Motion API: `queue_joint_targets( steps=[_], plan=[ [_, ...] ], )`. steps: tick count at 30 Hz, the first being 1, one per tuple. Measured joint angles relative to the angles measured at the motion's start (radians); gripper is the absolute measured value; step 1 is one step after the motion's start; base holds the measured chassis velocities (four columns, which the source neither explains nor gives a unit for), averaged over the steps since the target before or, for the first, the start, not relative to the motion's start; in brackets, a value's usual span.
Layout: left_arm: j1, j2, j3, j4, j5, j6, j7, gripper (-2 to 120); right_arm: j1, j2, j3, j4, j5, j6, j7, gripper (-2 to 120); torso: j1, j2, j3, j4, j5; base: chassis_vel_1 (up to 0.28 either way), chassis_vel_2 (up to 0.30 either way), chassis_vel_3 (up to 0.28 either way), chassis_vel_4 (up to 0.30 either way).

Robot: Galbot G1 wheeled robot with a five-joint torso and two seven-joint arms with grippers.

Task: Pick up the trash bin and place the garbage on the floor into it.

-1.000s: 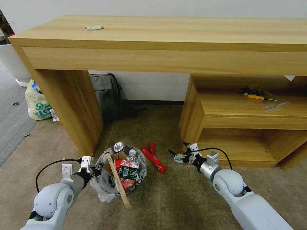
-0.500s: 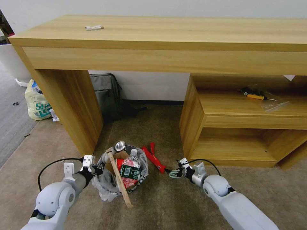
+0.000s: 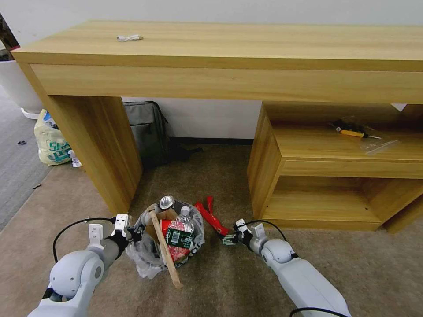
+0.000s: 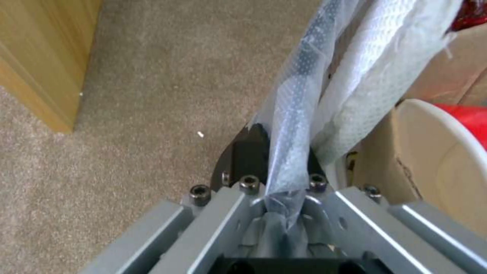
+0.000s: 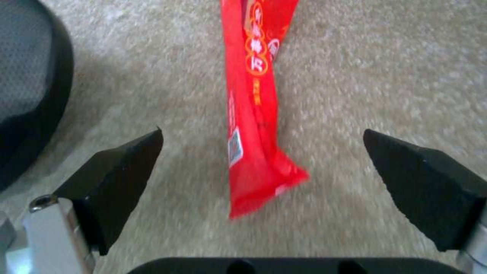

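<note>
- Left hand [image 3: 132, 233] clamps the trash bin's [image 3: 169, 240] bag liner [image 4: 299, 125] at the rim, on the bin's left side; bin sits on the beige carpet floor [image 3: 246, 281], stuffed w/ bottle [image 3: 179, 229], wooden stick [image 3: 164, 248], cardboard.
- Red wrapper [image 3: 211, 215] lies on the floor just right of the bin, long axis running away from the robot.
- Right hand [image 3: 229, 240], spread wide, is low at the wrapper's near end [image 5: 253, 125]; wrapper lies between its fingertips [image 5: 127, 163], not yet touched. Right arm is nearer.

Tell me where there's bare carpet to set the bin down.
Bare carpet lies between the two arms, and more under the desk. It is crowded where the trash bin, red wrapper and right gripper meet.
</note>
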Motion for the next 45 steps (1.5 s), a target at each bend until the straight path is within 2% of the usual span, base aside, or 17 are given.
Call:
queue_joint_targets(
  steps=[12, 24, 26, 29, 31, 33, 34, 37, 42, 45],
  plan=[
    [0.007, 0.001, -0.006, -0.007, 0.000, 0.000, -0.001, 0, 0.107, 0.073, -0.004, -0.200, -0.014, 0.040, -0.051, 100, 0.000, 0.000, 0.000, 0.0000, 0.0000, 0.000, 0.000, 0.000, 0.000],
    [0.005, -0.001, -0.009, -0.008, 0.002, 0.000, -0.002, 0, 0.145, 0.108, -0.019, -0.288, -0.008, 0.052, -0.085, 96, 0.000, 0.000, 0.000, -0.0001, 0.0000, 0.000, 0.000, 0.000, 0.000],
    [0.005, 0.000, -0.009, -0.008, 0.002, 0.000, -0.002, 0, 0.148, 0.113, -0.019, -0.295, -0.012, 0.055, -0.085, 93, 0.000, 0.000, 0.000, 0.0000, 0.0000, 0.000, 0.000, 0.000, 0.000],
    [0.005, 0.004, -0.009, -0.008, 0.002, 0.000, -0.002, 0, 0.154, 0.124, -0.018, -0.316, -0.023, 0.059, -0.083, 80, 0.000, 0.000, 0.000, -0.0001, 0.0000, 0.000, 0.000, 0.000, 0.000],
    [0.005, 0.004, -0.009, -0.008, 0.002, 0.000, -0.002, 0, 0.154, 0.124, -0.018, -0.316, -0.023, 0.059, -0.083, 80, 0.000, 0.000, 0.000, -0.0001, 0.0000, 0.000, 0.000, 0.000, 0.000],
    [0.008, 0.005, -0.009, -0.008, 0.001, 0.000, -0.003, 0, 0.155, 0.129, -0.017, -0.326, -0.033, 0.063, -0.079, 65, 0.000, 0.000, 0.000, -0.0001, 0.0000, 0.000, 0.000, 0.000, 0.000],
    [0.008, 0.005, -0.009, -0.008, 0.001, 0.000, -0.003, 0, 0.155, 0.129, -0.017, -0.326, -0.033, 0.063, -0.079, 65, 0.000, 0.000, 0.000, -0.0001, 0.0000, 0.000, 0.000, 0.000, 0.000],
    [0.010, 0.005, -0.008, -0.010, 0.001, 0.000, -0.003, 0, 0.154, 0.134, -0.015, -0.339, -0.039, 0.066, -0.077, 51, 0.000, 0.000, 0.000, -0.0001, 0.0001, 0.000, 0.000, 0.000, 0.000],
    [0.012, 0.005, -0.008, -0.013, 0.001, 0.000, -0.002, 0, 0.155, 0.138, -0.013, -0.345, -0.040, 0.067, -0.075, 39, 0.000, 0.000, 0.000, -0.0002, 0.0000, 0.000, 0.000, 0.000, 0.000],
    [0.014, 0.008, -0.008, -0.016, 0.000, 0.000, -0.002, 0, 0.159, 0.142, -0.012, -0.357, -0.039, 0.069, -0.075, 24, 0.000, 0.000, 0.000, -0.0002, 0.0001, 0.000, 0.000, 0.000, 0.000]
  ],
)
